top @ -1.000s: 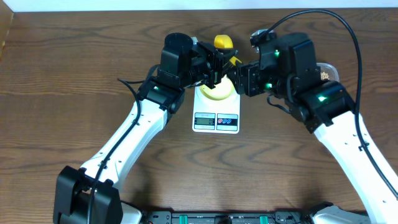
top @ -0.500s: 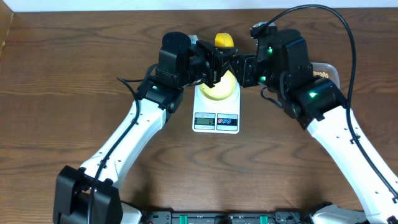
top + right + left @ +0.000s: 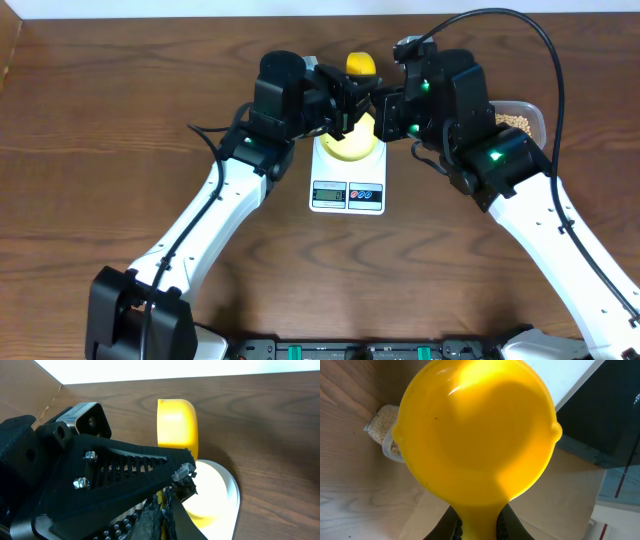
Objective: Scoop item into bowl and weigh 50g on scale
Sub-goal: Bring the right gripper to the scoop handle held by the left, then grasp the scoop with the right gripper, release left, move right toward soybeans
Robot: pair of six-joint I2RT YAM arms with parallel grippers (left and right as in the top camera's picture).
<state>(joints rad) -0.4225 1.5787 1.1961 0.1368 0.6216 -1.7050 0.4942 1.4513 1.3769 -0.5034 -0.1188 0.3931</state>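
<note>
Bowl [image 3: 350, 150] sits beneath left claw [image 3: 343, 108] gripping scoop [image 3: 359, 65].

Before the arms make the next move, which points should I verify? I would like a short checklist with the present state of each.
1. Left hand grips the yellow scoop by its handle: ok.
2. Scoop carries beans: not ok, none show on it.
3. Bowl sits on the scale: ok.
4. Right hand is shut; whether it holds anything: cannot tell.
5. Scale display is readable: cannot tell, too small.
6. Beans remain in the clear container: ok.
</note>
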